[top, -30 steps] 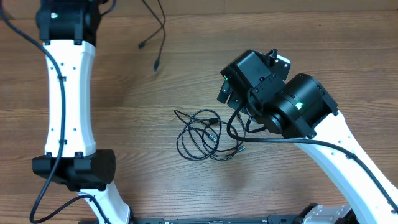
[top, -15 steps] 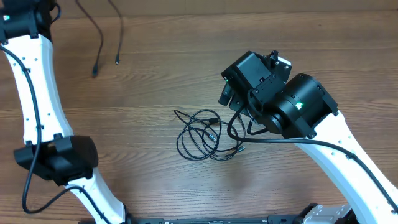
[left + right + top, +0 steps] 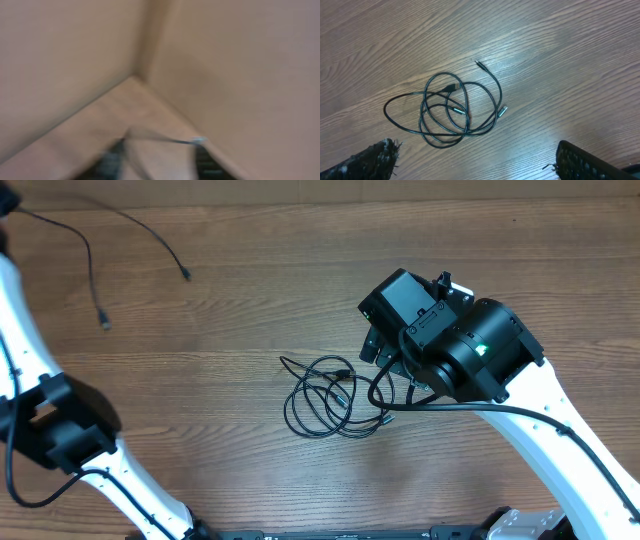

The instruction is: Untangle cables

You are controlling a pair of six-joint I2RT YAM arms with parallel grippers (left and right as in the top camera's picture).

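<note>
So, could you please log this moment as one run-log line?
left gripper: blurred, unclear | right gripper: open over coiled cables | another cable: far left, apart

Our white left arm (image 3: 22, 330) has swung out to the left edge of the overhead view. The thin black cable with small plug ends (image 3: 91, 270) has gone with it, from top centre to the wooden tabletop's (image 3: 250, 240) far-left corner.

The cables (image 3: 328, 395) are black; silver is seen on the plug tips (image 3: 501, 111). The desk (image 3: 250, 310) is brown, wood-grained. The arms (image 3: 560, 420) are finished white with black joints; a green light (image 3: 483, 347) is shown on the right one.
</note>
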